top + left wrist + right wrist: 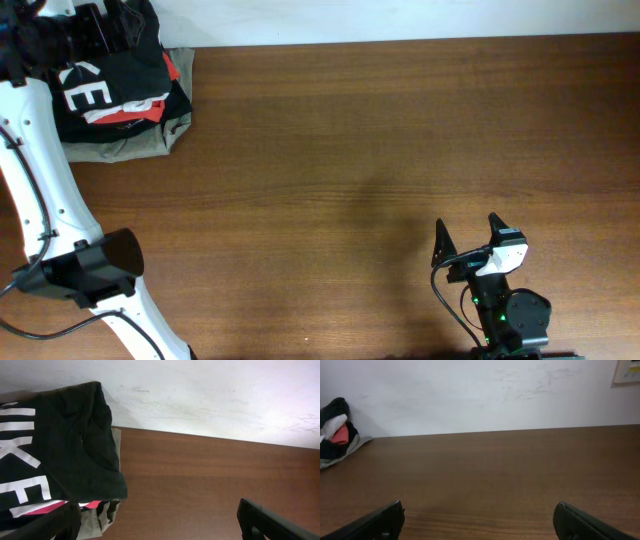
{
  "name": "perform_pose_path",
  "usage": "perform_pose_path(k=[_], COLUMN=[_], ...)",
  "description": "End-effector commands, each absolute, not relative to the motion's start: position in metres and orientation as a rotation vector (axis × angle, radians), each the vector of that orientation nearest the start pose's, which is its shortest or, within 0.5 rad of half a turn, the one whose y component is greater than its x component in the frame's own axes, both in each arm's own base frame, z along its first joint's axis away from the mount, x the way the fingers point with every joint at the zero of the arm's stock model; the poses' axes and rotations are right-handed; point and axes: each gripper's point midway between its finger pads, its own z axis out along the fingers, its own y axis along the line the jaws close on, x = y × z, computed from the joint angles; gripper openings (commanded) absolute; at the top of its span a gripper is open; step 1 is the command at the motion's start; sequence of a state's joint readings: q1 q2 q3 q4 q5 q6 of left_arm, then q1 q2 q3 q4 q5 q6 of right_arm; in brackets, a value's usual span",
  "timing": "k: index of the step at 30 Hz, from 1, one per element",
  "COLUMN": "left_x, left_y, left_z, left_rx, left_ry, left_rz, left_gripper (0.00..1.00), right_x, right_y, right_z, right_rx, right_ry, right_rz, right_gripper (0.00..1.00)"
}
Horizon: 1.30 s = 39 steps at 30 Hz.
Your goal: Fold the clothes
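Overhead: the large black cotton T-shirt with white block letters (105,85) is lying folded at the 10 o'clock corner of the brown wooden table (380,150), topping a small pile. A red garment (172,68) is showing at the pile's 3 o'clock edge. A khaki-grey garment (135,148) is sticking out underneath at 5 o'clock.

Left gripper (95,25) is hanging over the pile's 12 o'clock side. In its wrist view the jaws are standing wide apart with nothing between them, and the T-shirt is filling the 9 o'clock side.

Right gripper (467,225) is sitting at the table's 5 o'clock, well apart from the pile. Its jaws are spread wide, gripping nothing, with bare wood showing between them.
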<state>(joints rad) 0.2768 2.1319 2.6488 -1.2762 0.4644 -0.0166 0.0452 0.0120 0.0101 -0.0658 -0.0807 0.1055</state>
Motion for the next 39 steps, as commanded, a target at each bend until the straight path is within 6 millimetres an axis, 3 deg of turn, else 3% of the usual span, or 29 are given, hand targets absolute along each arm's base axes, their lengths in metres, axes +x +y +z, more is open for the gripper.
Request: perform_pose_path(k=[1, 17, 20, 22, 26, 30, 32, 35, 39], left_x=[0.509, 0.509, 0.511, 0.507, 0.486, 0.433, 0.407, 0.379, 0.337], left_y=[0.064, 0.064, 0.060, 0.052, 0.013, -0.062, -0.087, -0.106, -0.105], left_z=[0.357, 0.357, 0.355, 0.364, 0.406, 0.472, 0.489, 0.486, 0.441], left_rx=[-0.092, -0.092, -0.083, -0.060, 0.043, 0.239, 0.309, 0.356, 0.337], left_ry=[2.253, 2.254, 2.259, 2.244, 2.169, 2.029, 1.987, 2.009, 2.146], left_rz=[-0.408, -0.408, -0.414, -0.415, -0.425, -0.472, -0.502, -0.539, -0.570], left_gripper=[0.99, 0.99, 0.99, 0.99, 0.99, 0.99, 0.99, 0.99, 0.99], right_x=[0.244, 0.244, 0.244, 0.244, 0.244, 0.244, 0.244, 0.244, 0.244], right_y=[0.029, 0.029, 0.029, 0.029, 0.029, 0.029, 0.029, 0.029, 0.029], right_z=[0.158, 0.158, 0.158, 0.158, 0.158, 0.158, 0.158, 0.158, 0.158], right_rx=[-0.025, -0.025, -0.025, -0.025, -0.025, -0.025, -0.025, -0.025, -0.025], right_ry=[1.643, 1.643, 1.643, 1.643, 1.643, 1.643, 1.643, 1.643, 1.643], right_rz=[0.205, 0.205, 0.205, 0.205, 0.205, 0.205, 0.205, 0.205, 0.205], right_gripper=[0.99, 0.99, 0.99, 0.99, 0.99, 0.99, 0.99, 0.99, 0.99])
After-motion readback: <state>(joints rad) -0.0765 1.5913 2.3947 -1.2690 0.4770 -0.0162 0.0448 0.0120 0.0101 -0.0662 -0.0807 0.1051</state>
